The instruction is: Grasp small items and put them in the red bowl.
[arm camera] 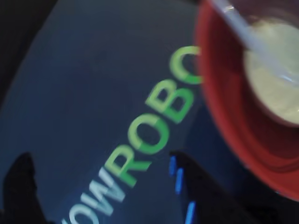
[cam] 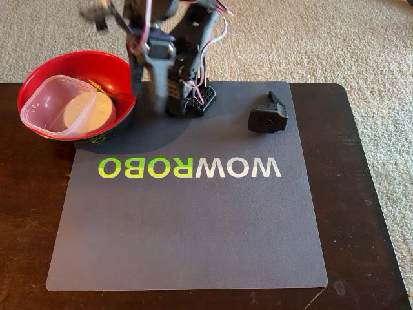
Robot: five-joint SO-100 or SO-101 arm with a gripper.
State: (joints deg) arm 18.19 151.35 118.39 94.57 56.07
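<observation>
Black plastic robot arm (cam: 184, 64), boxy segments, loose red-and-white wires (cam: 218, 26) looped along its side.

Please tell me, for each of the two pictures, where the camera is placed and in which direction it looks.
Fixed view: stands above the table's front, looking down and across the grey mat toward the carpet; the blurred arm shows at the top, a black printed part to its right.
Wrist view: rides on the arm, tilted down at the mat; dark gripper fingers enter from the bottom edge.
Both share the red bowl with the white dish and the clear tub inside, and the WOWROBO lettering.
</observation>
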